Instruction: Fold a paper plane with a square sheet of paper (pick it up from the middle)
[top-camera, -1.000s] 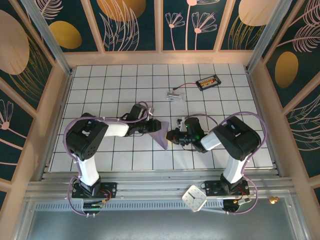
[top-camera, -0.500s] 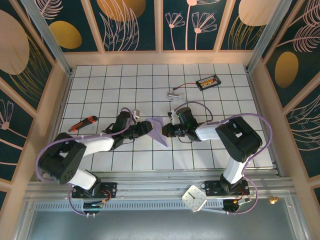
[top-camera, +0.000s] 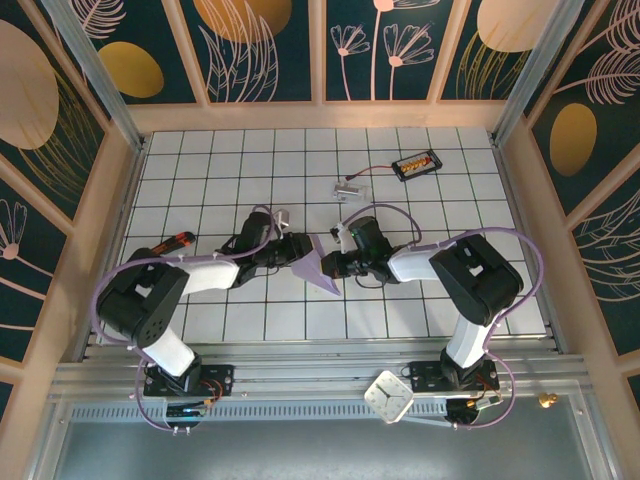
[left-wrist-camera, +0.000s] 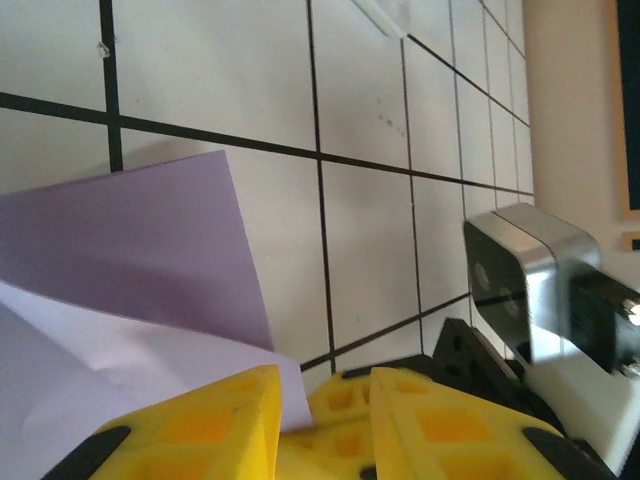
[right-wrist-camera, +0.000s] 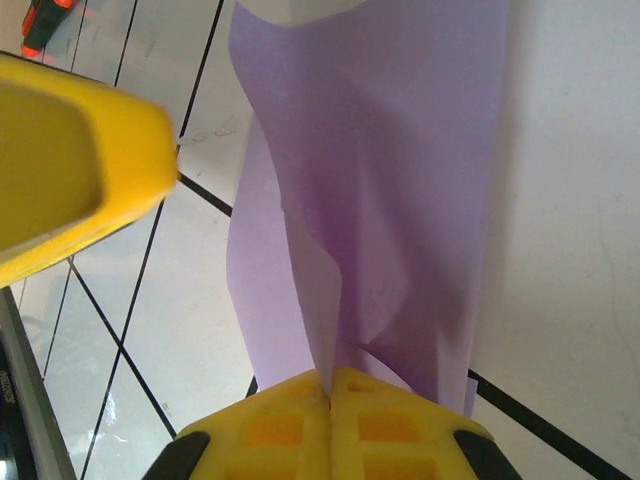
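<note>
Two grippers meet at the paper (top-camera: 318, 272) in the overhead view. The left gripper (top-camera: 297, 251) is on the paper's left side and the right gripper (top-camera: 331, 264) on its right, facing each other across it. The paper lies mid-table, already folded to a narrow wedge. Its long axis slants from the left gripper down to a sharp tip pointing toward the arm bases. A knife with an orange handle (top-camera: 172, 243) lies well to the left of the paper.

From the left wrist, the left gripper (left-wrist-camera: 300, 395) has its jaws part open. A corner of the paper (left-wrist-camera: 130, 250) runs down into the gap, but it is not pinched. Two layers spread away from the jaws.

From the right wrist, the right gripper (right-wrist-camera: 330, 385) has its jaws pressed together on the paper (right-wrist-camera: 390, 200), which stretches lengthwise straight away from them. A finger (right-wrist-camera: 70, 180) of the left gripper stands just beside the paper's left edge.

Both arms are near, on opposite sides, but only the right one holds the paper. The next crease likely needs one to anchor while the other folds along the long axis.
</note>
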